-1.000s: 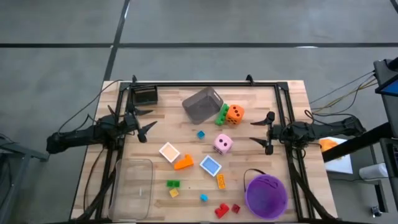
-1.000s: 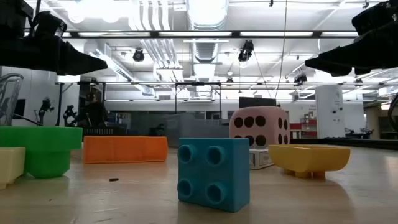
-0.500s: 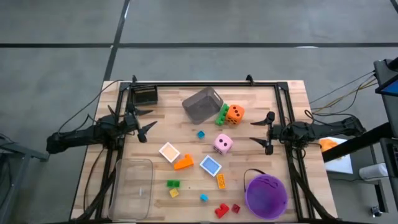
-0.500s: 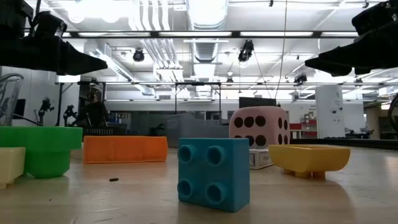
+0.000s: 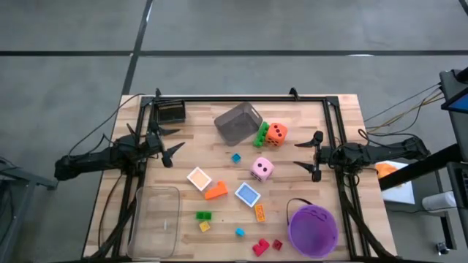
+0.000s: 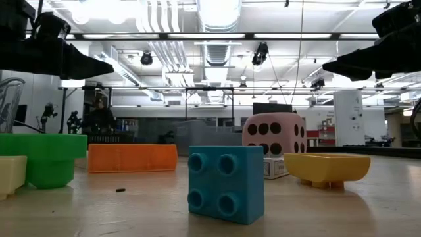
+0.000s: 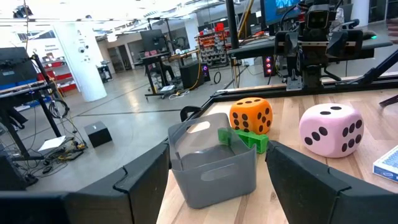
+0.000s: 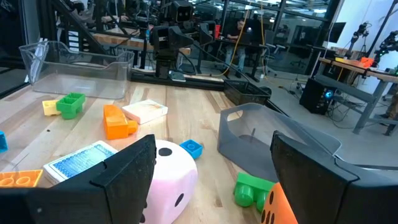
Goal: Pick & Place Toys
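Observation:
Toys lie scattered on the wooden table (image 5: 190,124): a pink die (image 5: 262,169), an orange die (image 5: 276,133) beside a green brick (image 5: 260,135), an orange tile (image 5: 199,178), a blue tile (image 5: 248,194), an orange brick (image 5: 216,191), and small green (image 5: 203,215), yellow (image 5: 204,226), blue (image 5: 239,232) and red (image 5: 260,247) bricks near the front. My left gripper (image 5: 167,142) is open and empty at the table's left side. My right gripper (image 5: 308,155) is open and empty at the right side.
A grey bin (image 5: 238,122) stands upright at the far middle. A clear tray (image 5: 155,219) sits at the front left, a purple bucket (image 5: 313,229) at the front right. A black box (image 5: 170,112) stands at the far left. A dark frame rims the table.

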`<state>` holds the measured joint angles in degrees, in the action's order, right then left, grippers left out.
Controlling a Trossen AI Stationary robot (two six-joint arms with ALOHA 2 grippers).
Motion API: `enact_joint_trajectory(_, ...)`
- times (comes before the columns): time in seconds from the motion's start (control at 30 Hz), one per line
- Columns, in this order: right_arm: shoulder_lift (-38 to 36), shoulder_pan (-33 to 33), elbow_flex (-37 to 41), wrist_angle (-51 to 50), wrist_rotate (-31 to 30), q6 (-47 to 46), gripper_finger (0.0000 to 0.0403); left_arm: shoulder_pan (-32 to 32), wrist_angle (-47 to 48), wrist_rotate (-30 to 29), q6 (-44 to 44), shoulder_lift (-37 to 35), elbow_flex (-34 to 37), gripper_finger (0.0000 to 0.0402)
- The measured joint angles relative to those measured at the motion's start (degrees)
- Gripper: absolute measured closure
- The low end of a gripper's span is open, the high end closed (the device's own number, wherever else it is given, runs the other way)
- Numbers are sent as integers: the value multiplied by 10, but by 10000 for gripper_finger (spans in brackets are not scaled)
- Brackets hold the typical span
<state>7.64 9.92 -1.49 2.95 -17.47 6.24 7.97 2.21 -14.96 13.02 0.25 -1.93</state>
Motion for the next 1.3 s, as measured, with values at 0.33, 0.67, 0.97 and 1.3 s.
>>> enact_joint_trajectory(0.33, 0, 0, 0, 0, 0, 0, 92, 0, 0, 0, 0, 0, 0, 135)
enact_joint_trajectory(0.67, 0, 0, 0, 0, 0, 0, 92, 0, -23, 0, 1, 0, 2, 135)
enact_joint_trajectory(0.97, 0, 0, 0, 0, 0, 0, 92, 0, -24, 0, -75, 0, 4, 135)
enact_joint_trajectory(1.3, 0, -1, 0, 17, -62, 20, 92, 0, -36, 0, -89, 0, 5, 135)
